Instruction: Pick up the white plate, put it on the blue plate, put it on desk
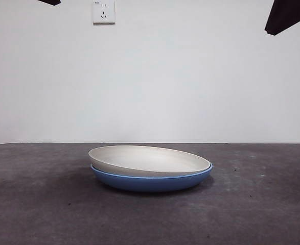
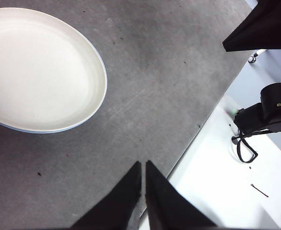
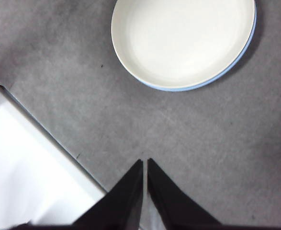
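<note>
White wall with one socket (image 1: 103, 11) behind; dark grey mottled tabletop (image 1: 37, 204) in front, its edge visible in both wrist views.

White plate (image 1: 148, 160) sits nested in the blue plate (image 1: 152, 181), near the middle of the tabletop, well in from the edges we can see. It sits slightly tilted in the front view: one side rides higher above the blue rim than the other. From above only a thin blue crescent shows around the white rim.

Handling, our read: both look rigid, shallow and thin-rimmed. White one is matte, so grip should be decent. Blue one is glossy, likely slicker. Material we can't tell; if ceramic, chippable and not light. Only real hold is the rim: one finger inside, one under the lip. The raised side of the white plate gives the best gap to get under without snagging blue.

Count: one white plate, one blue plate, two arms, one socket.

Left gripper (image 2: 143, 163) and right gripper (image 3: 145, 161) both hover above bare tabletop well apart from the plates, fingers clenched together, holding nothing. Two dark arm tips at the top corners in the front view.
</note>
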### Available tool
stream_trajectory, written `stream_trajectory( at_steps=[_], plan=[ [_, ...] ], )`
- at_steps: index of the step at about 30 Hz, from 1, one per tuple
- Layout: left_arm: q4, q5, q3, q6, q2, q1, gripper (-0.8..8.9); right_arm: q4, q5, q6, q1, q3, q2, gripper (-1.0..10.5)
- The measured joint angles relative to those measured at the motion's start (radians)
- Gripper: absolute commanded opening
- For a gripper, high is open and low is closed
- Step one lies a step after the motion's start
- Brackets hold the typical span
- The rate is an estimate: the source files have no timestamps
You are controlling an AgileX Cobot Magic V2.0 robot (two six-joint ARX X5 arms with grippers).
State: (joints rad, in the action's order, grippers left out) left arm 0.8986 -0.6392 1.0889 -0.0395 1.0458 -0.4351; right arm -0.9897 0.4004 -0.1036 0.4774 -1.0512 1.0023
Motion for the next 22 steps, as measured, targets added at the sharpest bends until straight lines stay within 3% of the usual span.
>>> stream_trajectory(
  at_steps=[22],
  plan=[
    [0.0,0.0,0.0,0.0,0.0,0.0,0.14,0.022,0.0,0.002,0.0,0.0,0.0,0.1]
  ],
)
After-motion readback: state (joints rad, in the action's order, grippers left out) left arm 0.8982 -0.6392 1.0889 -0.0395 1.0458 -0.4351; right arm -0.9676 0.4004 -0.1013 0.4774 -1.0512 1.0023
